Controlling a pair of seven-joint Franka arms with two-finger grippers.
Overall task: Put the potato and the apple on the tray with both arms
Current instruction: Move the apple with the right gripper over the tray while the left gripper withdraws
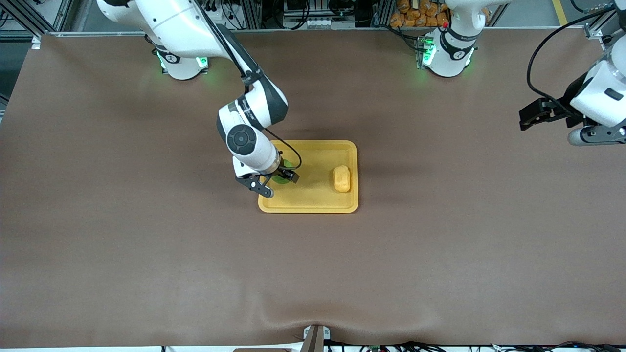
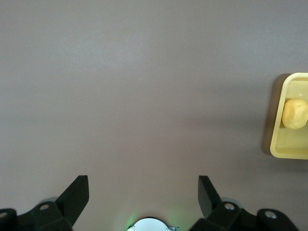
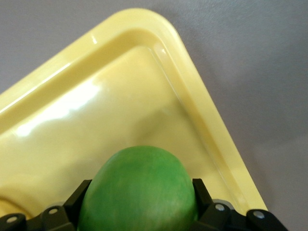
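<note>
1. Bench: brown surface carrying all items.
2. Tray: yellow, lying near the middle of the bench.
3. Left gripper: held up over bare bench toward the left arm's end, well apart from the tray; fingers spread apart, holding nothing; this arm waits.
4. Right gripper: over the tray's end toward the right arm, fingers clamped on the apple.
5. Potato: resting in the tray, at its end toward the left arm.
</note>
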